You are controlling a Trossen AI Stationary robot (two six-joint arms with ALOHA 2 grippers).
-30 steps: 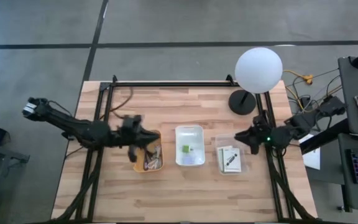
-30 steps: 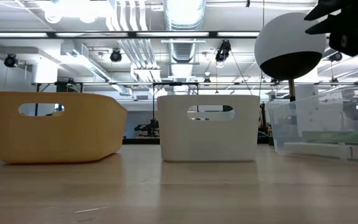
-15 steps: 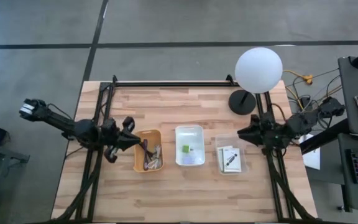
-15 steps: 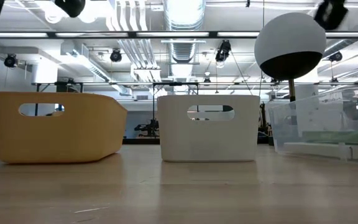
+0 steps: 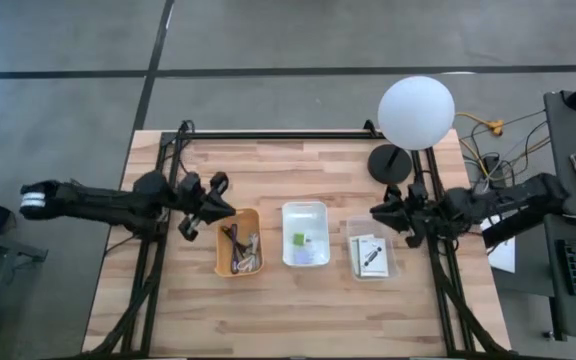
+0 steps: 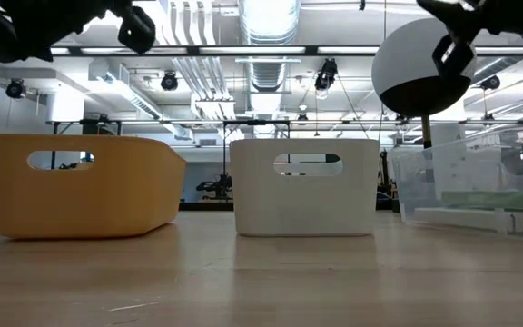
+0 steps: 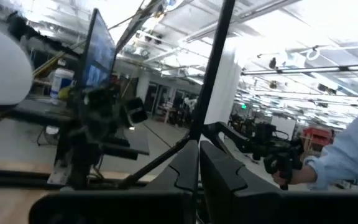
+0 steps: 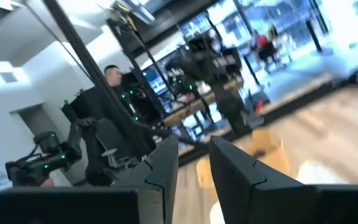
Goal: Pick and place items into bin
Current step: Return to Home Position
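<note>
Three bins stand in a row on the table. The yellow bin [image 5: 238, 242] [image 6: 80, 184] holds dark and grey cables [image 5: 234, 240] and a purple strap. A tiny green block [image 5: 297, 239] lies in the white bin [image 5: 305, 234] [image 6: 304, 186]. Two white cards [image 5: 369, 255] lie in the clear bin [image 5: 370, 248] [image 6: 470, 186]. My left gripper [image 5: 206, 198] hangs in the air by the yellow bin's far left corner, shut and empty. My right gripper [image 5: 386, 214] hovers at the clear bin's far right corner, its fingers slightly apart and empty.
A lamp with a white globe [image 5: 416, 112] stands on a dark base [image 5: 390, 163] at the table's far right corner, close behind my right gripper. Black frame rails [image 5: 268, 133] run along the far edge and both sides. Bare wood lies near the bins' front.
My left gripper has drawn back from above the yellow bin, first toward the table's left edge, then toward the far edge, and now hangs at the bin's far left corner. My right arm has swung about and its gripper has risen slightly.
</note>
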